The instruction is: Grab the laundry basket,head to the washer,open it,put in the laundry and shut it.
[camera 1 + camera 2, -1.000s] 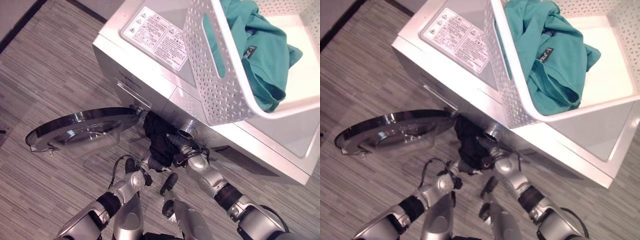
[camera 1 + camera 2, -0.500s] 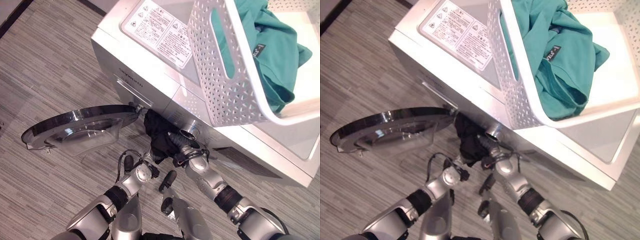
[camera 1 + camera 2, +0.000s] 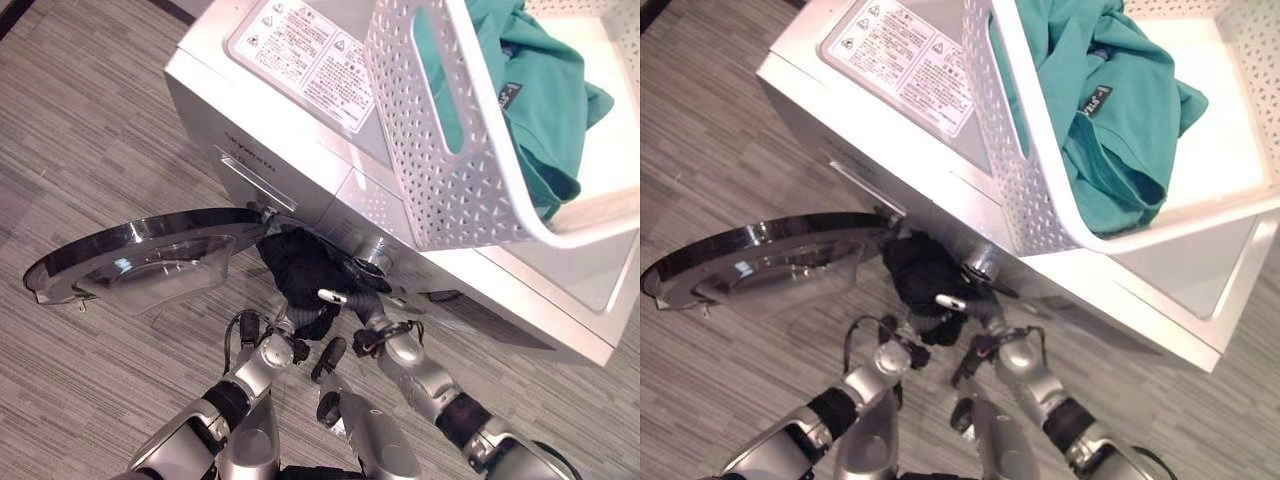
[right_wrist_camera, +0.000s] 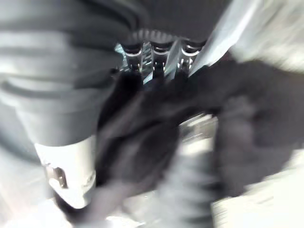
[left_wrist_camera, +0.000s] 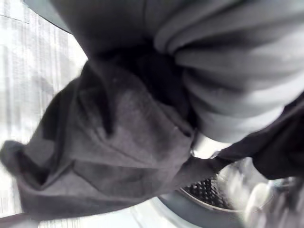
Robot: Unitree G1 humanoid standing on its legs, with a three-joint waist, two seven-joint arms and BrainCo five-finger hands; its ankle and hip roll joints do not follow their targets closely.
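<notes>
Nearest, below the washer (image 3: 300,150), the left hand (image 3: 283,335) and the right hand (image 3: 352,300) are meeting at a black garment (image 3: 300,268) that is bunching at the washer's front opening. The right hand is spreading its fingers (image 4: 153,52) open at the dark cloth, a silver fingertip showing over it; the left hand is lying under the cloth's lower edge, and its fingers are hidden, so I cannot tell how they are set. Left of the garment, the round glass door (image 3: 150,258) is standing swung wide open over the wood-look floor (image 3: 90,140). Farther off, on the washer's top, a white perforated laundry basket (image 3: 440,170) is sitting tilted, holding a teal shirt (image 3: 1105,110), beside a printed label (image 3: 300,55).
</notes>
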